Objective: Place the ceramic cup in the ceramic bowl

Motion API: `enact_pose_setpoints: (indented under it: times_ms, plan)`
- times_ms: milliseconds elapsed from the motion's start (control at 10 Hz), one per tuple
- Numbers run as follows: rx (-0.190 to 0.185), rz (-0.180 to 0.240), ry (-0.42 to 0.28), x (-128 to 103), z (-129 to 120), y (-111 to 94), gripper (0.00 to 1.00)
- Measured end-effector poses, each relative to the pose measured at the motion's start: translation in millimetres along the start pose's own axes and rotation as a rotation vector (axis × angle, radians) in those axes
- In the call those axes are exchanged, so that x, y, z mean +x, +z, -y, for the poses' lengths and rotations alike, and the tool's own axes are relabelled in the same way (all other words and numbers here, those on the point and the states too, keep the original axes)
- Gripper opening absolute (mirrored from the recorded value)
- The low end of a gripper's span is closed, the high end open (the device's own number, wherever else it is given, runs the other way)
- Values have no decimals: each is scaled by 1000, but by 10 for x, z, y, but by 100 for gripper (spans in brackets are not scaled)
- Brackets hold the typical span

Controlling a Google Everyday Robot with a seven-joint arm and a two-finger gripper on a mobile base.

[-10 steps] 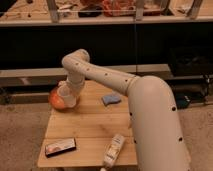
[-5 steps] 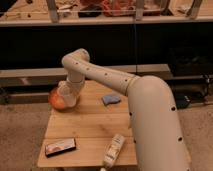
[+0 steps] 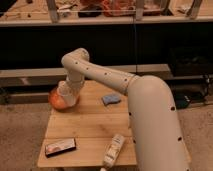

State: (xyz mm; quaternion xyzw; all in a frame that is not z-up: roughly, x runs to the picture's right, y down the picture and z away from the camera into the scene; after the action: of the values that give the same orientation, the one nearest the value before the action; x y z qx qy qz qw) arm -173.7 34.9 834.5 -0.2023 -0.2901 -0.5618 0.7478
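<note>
Now the pincer (image 3: pixel 64 96) hangs over the bowl (image 3: pixel 59 101), letting go of the cup (image 3: pixel 65 91). Presumably low so the cup lands gently inside.

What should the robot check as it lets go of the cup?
1. Pincer over the bowl: ok, it sits at the table's back left corner, right above the bowl.
2. Cup above the bowl: ok.
3. Cup resting on the bowl's inside: cannot tell, the arm hides it.
4. Bowl fully on the table: cannot tell, it sits at the very edge.
5. Blue cloth, bottle and flat box out of the way: ok, all apart from the bowl.
</note>
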Motion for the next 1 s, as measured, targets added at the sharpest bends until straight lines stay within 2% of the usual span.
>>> enact_pose_setpoints:
  times_ms: [300,400,500,1000]
  plan:
    - [0,-3,0,13,9,-16,23]
    - [0,-4,0,16,13,-17,30]
    - [0,-5,0,19,14,-20,33]
    - [-1,-10,-1,44,21,-45,33]
